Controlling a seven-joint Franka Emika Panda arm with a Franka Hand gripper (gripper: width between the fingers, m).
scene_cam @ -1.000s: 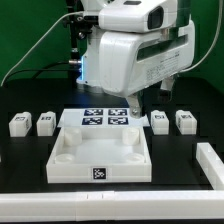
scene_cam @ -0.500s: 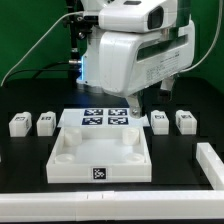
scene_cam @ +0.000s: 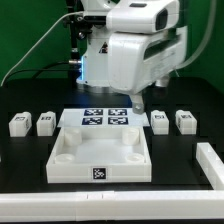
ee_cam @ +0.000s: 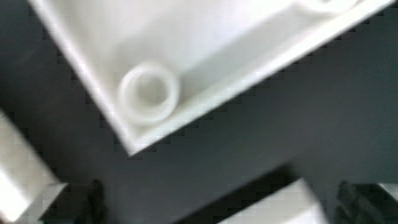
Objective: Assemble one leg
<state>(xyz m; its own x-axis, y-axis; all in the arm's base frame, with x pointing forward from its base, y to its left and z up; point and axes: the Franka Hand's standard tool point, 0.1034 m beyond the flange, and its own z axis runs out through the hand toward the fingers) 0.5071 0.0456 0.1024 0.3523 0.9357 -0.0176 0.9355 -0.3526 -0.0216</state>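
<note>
The leg [scene_cam: 159, 121] is waiting untouched, right of the marker board [scene_cam: 104, 118].
The gripper [ee_cam: 214, 204] is hovering beside the panel [scene_cam: 100, 158] with jaws spread and empty; descending off-centre, a finger may be knocking the twin leg [scene_cam: 185, 121] beside it or sliding it on the black table [scene_cam: 30, 165]. Green backdrop [scene_cam: 20, 40] is closing the far side.

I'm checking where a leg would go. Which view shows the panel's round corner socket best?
The wrist view: one socket appears large and close, though blurred. The exterior view shows the whole white panel, but there its sockets are small round shapes at the corners.
</note>
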